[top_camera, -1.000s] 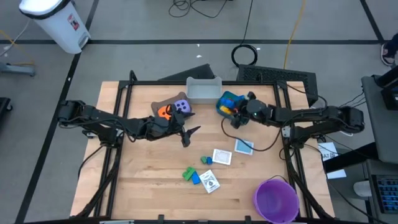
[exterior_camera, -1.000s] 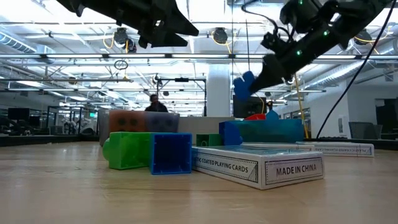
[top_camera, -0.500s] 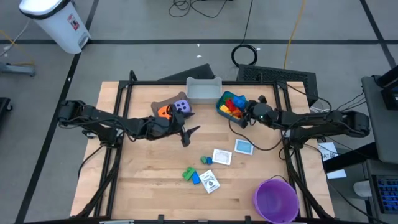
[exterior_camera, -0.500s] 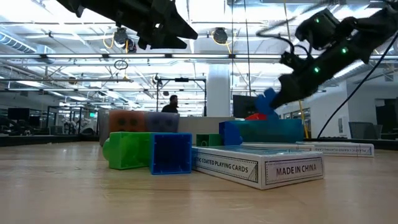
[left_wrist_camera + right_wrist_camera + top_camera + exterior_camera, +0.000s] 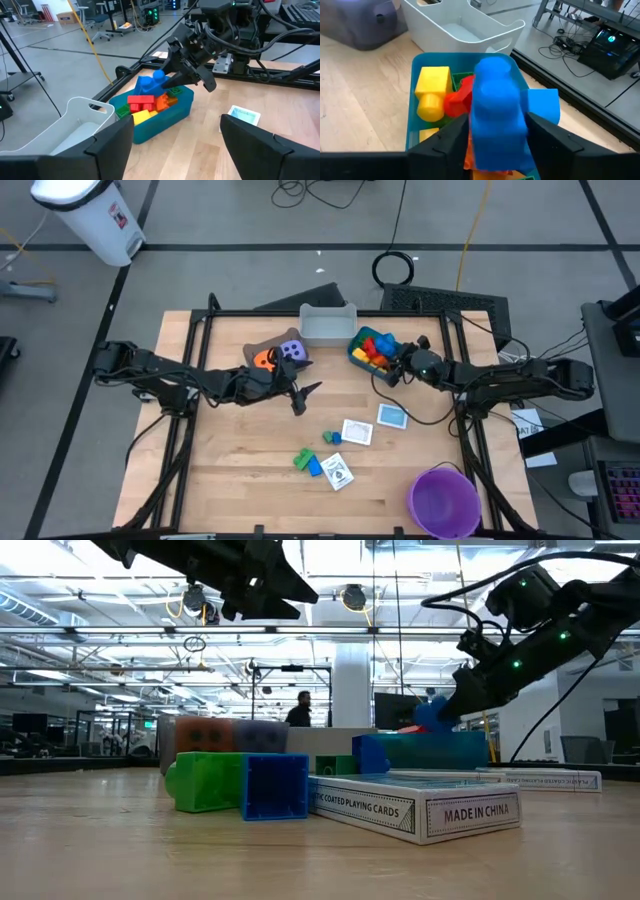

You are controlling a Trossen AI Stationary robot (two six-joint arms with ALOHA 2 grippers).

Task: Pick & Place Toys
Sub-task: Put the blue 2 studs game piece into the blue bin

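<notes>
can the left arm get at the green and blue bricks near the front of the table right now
Probably yes. The left gripper hovers open and empty over mid-table, and the green brick and blue brick lie on bare wood, with only a card box beside them.

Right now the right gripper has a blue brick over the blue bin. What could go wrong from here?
1. The blue bin is already heaped with bricks; the blue brick between the right gripper fingers may land on the pile and roll out over the rim.
2. The jaws look only partly apart, so the brick could cling and tip sideways rather than drop straight.
3. The left gripper hangs open mid-table near the dice; a careless swing could knock them.
</notes>
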